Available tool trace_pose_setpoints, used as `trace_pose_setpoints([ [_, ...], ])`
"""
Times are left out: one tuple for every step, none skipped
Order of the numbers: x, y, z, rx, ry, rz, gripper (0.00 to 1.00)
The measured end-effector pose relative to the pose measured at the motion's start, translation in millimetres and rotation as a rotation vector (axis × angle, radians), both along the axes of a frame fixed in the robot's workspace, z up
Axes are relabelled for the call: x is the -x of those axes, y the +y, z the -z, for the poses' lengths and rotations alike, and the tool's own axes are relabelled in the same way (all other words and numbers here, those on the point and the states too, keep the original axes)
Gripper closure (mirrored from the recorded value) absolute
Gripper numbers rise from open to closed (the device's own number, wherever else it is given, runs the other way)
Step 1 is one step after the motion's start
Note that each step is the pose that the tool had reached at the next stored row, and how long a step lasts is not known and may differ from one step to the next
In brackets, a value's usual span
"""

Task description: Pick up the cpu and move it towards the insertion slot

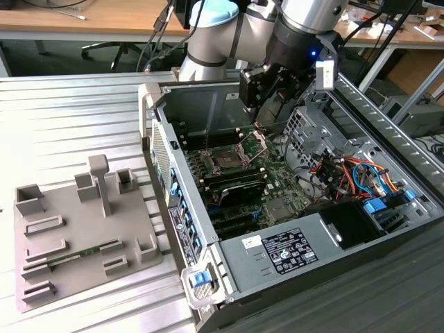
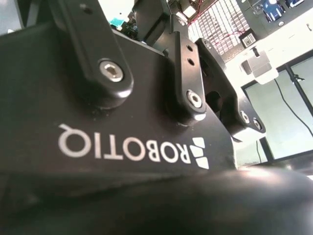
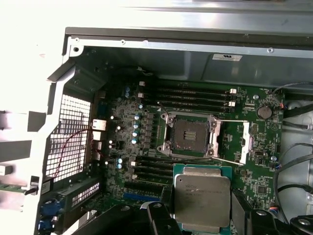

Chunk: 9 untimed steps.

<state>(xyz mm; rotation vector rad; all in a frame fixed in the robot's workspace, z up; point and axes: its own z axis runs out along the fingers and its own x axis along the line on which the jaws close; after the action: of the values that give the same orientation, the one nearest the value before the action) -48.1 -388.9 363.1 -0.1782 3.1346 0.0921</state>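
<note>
From my first wrist view I see the gripper (image 3: 203, 227) with its jaws closed on the cpu (image 3: 202, 199), silvery top facing the camera. Just past the jaws, the insertion slot (image 3: 187, 135) sits open on the motherboard (image 3: 146, 147), its bracket (image 3: 243, 142) swung aside
</note>
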Motion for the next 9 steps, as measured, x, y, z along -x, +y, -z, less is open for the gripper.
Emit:
trace_pose_setpoints([
  [0.0, 0.0, 0.1, 0.0, 0.0, 0.0, 0.45],
  [0.0, 0.0, 0.2, 0.0, 0.0, 0.0, 0.45],
  [0.0, 0.0, 0.3, 0.0, 0.0, 0.0, 0.45],
  [0.0, 0.1, 0.4, 0.0, 0.0, 0.0, 0.45],
  [0.0, 0.1, 0.6, 0.0, 0.0, 0.0, 0.45],
  [0.0, 0.1, 0.7, 0.0, 0.0, 0.0, 0.45],
  [0.0, 0.1, 0.9, 0.0, 0.0, 0.0, 0.45],
  [0.0, 0.1, 1.1, 0.0, 0.0, 0.0, 0.45],
  [0.0, 0.2, 1.3, 0.0, 0.0, 0.0, 0.45],
])
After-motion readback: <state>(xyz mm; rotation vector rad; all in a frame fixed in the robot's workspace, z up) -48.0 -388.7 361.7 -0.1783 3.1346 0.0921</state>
